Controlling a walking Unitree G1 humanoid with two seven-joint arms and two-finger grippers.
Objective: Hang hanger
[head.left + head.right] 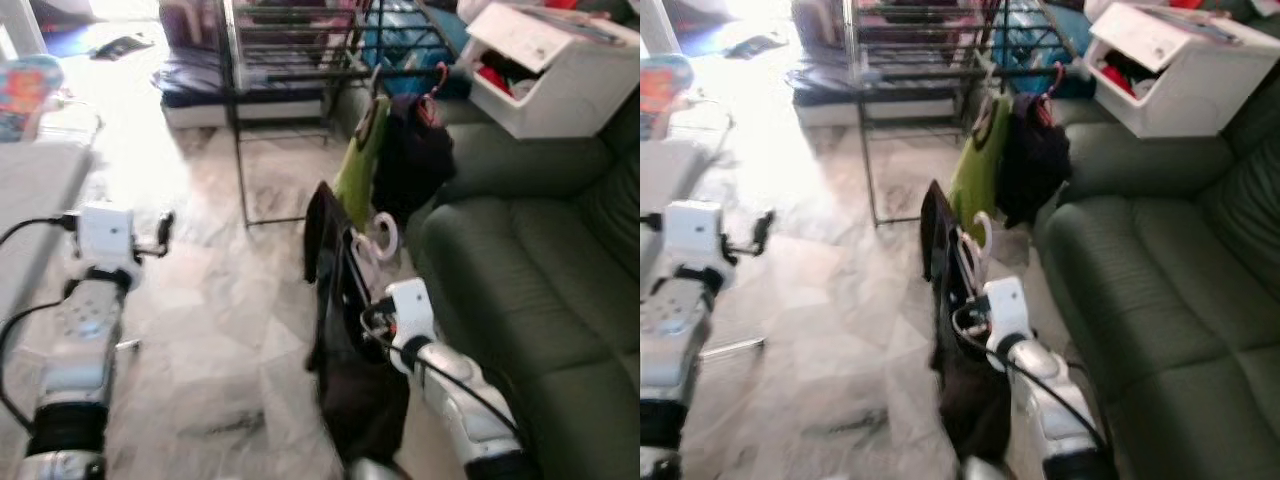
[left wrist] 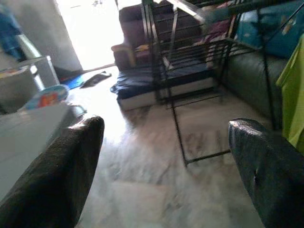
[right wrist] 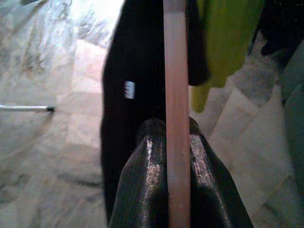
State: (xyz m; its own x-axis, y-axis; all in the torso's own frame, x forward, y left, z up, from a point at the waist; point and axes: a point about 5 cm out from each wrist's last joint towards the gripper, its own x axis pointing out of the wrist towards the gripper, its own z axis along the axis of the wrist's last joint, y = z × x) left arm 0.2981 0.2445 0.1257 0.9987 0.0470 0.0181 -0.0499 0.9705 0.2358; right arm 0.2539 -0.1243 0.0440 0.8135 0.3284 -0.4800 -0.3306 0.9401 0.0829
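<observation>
Right hand (image 3: 178, 180) clamped on pale hanger (image 3: 176, 95) with black garment (image 1: 335, 300); left hand (image 2: 166, 166) open.

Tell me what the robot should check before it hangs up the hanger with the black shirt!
1. Hold on the pale pink plastic hanger: ok, the right gripper has its fingers shut on it.
2. Black garment on the hanger: ok, it hangs below the gripper, off the marble floor.
3. Black metal drying rack ahead: ok, in sight beyond the hanger, not yet reached.
4. Free spot on the rack: cannot tell; a lime green garment and a dark garment already hang at its near corner.
5. Left gripper: ok, open, holding nothing.
6. Dark green sofa close at the right: cannot tell whether the arm clears it.
</observation>
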